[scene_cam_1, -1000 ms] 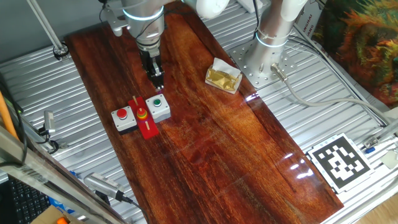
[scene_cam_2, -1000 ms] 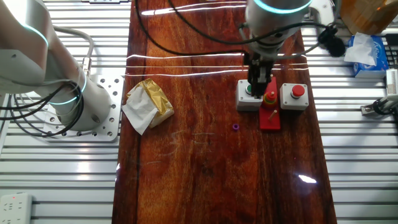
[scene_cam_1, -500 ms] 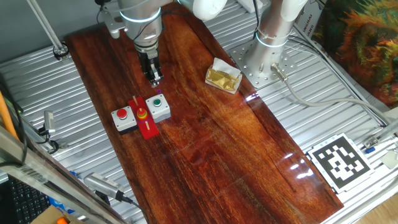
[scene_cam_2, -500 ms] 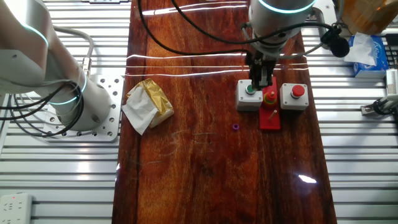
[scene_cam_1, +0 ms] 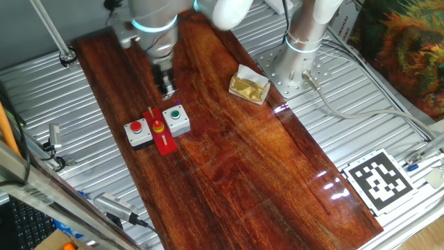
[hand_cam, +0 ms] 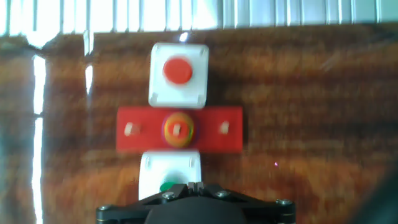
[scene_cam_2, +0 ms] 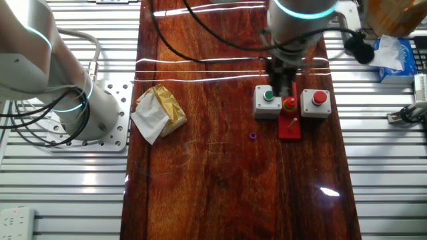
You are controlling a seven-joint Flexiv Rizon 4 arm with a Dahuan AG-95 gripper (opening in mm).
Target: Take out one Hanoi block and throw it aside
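Pincer: the black two-finger pincer is held above the dark reddish wooden desk, just at 12 o'clock of the button boxes in one fixed view; nothing is seen in its grip, and how far the jaws stand apart cannot be told.

Task's thing: the small stack of yellow and red Hanoi rings is seated on the middle peg of the flat red three-peg base; the outer two pegs are seen bare in the hand view.

Neighbours: the base is flanked by the white box with a red button at 12 o'clock and the white box with a green button at 6 o'clock in the hand view, both just beside or touching it.

Handling: the rings are judged light, stiff and smooth, likely a little slippery; a firm pinch across the top ring's rim is advised, followed by a straight lift along the peg so the base is not dragged.

Grip room: the two boxes crowd two sides of the stack, so the fingers are best closed along the base's long axis, where only the thin pegs stand.

Open room: broad bare desk is offered on the far side of the green-button box, towards the crumpled gold and white wrapper; a tiny purple piece lies there.

Edges: the base sits near one long desk edge, beyond which ribbed metal lies; a throw that way risks a runaway ring.
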